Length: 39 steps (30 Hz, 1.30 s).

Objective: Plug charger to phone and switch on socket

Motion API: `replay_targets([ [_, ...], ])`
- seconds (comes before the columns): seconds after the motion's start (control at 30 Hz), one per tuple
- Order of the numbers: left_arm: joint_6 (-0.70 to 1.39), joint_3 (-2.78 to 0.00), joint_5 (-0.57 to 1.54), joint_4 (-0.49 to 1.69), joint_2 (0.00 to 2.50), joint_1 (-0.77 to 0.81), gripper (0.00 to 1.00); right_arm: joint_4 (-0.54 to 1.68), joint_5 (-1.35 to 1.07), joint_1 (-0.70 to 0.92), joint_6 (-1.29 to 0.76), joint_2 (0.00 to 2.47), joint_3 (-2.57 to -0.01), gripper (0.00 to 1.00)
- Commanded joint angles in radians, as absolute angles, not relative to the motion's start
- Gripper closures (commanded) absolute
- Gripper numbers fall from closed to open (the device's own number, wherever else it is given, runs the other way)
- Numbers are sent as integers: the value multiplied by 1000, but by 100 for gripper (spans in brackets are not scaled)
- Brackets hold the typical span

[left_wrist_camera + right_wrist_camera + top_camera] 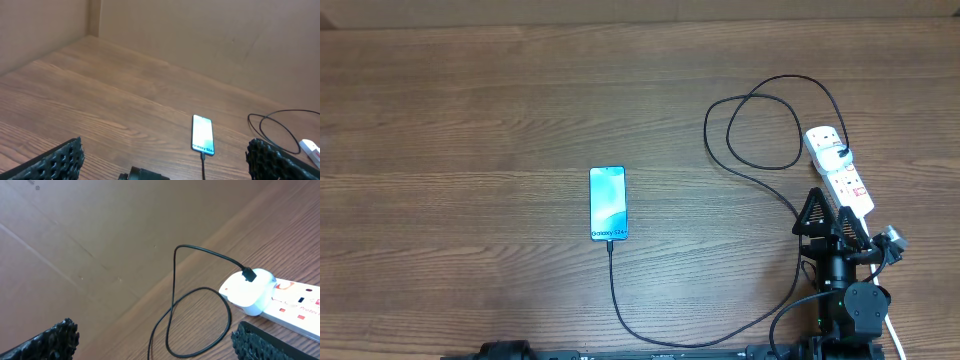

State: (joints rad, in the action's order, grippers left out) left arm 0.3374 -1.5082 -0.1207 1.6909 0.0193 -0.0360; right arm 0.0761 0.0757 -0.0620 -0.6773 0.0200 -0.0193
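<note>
The socket (pixel 840 168), a rigid white strip with small red switches (pixel 301 317) at the right, looks light enough to skid, so press a switch straight down. The charger (pixel 174 280), a limp black cable, loops from it to the phone (pixel 608 203) at centre. The right gripper (pixel 155 335), just near of the strip, and the left gripper (pixel 164 150) both gape empty.

Left fingers (pixel 55 162) are sitting spread wide, gripping nothing; right fingers (pixel 50 342) are gaping wide too, right arm (pixel 842 275) stretching out forward.
</note>
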Motion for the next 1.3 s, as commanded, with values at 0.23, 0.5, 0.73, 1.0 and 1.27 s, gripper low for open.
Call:
replay_targets([
  [0.23, 321, -1512, -131, 1689, 4, -35, 0, 69, 77, -58, -677, 3, -7, 0],
  [0.5, 321, -1512, -131, 1689, 4, -35, 0, 68, 77, -58, -677, 3, -6, 0],
  [0.73, 321, -1512, -131, 1689, 4, -35, 0, 67, 69, -58, -529, 3, -6, 0],
  [1.0, 321, -1512, -131, 1689, 4, -35, 0, 73, 13, -58, -204, 3, -5, 0],
  [1.27, 321, -1512, -131, 1689, 4, -35, 0, 72, 14, -58, -204, 3, -5, 0],
])
